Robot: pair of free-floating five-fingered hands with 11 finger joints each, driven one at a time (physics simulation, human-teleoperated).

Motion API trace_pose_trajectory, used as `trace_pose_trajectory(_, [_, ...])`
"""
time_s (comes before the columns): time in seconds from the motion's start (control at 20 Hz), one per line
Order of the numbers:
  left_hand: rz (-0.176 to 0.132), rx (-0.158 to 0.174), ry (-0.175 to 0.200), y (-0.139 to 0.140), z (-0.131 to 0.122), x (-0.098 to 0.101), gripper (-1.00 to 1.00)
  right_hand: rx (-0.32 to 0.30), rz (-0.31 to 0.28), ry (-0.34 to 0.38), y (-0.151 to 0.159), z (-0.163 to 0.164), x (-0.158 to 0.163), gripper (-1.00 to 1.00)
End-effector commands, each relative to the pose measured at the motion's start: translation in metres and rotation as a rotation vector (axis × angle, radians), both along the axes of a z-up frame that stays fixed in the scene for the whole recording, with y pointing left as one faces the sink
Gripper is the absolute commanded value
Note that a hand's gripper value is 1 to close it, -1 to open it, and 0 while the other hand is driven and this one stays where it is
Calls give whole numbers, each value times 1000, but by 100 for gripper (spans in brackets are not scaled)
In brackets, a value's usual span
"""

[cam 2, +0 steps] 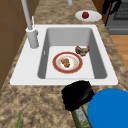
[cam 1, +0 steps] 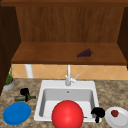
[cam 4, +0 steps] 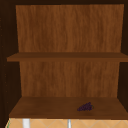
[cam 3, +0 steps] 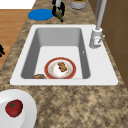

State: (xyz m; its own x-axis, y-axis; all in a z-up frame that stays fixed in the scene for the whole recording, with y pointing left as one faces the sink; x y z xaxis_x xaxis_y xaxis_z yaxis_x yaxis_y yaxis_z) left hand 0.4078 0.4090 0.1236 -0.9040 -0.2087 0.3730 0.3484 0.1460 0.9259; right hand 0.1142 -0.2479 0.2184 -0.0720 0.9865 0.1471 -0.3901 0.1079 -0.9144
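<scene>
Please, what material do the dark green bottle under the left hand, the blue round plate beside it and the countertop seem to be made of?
The dark green bottle, lying under the left hand, looks like glass: dark, translucent body with a pale label, though plastic is possible. The blue round plate looks like matte plastic or glazed ceramic: flat uniform colour, no pattern. The countertop looks like polished granite: brown speckled surface.

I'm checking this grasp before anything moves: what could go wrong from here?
The left hand is curled on one end of the green bottle, which lies flat on the counter; held there, it might pivot or slip. The blue plate sits right beside it and could get knocked. The sink edge is near, so a dropped bottle might roll in.
</scene>
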Motion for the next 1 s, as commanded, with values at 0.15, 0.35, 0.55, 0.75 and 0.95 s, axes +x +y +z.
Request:
trace_pose_trajectory(0.15, [-64,14,4,-3,-7,36,100,0,0,0,0,0,0,0])
trace_pose_trajectory(0.35, [-99,-14,31,5,-24,29,100,0,0,0,0,0,0,0])
trace_pose_trajectory(0.55, [-95,-49,28,9,-28,39,100,0,0,0,0,0,0,0])
trace_pose_trajectory(0.75, [-107,-78,39,13,-34,39,100,0,0,0,0,0,0,0])
trace_pose_trajectory(0.95, [-58,-135,64,19,-26,29,100,0,0,0,0,0,0,0])
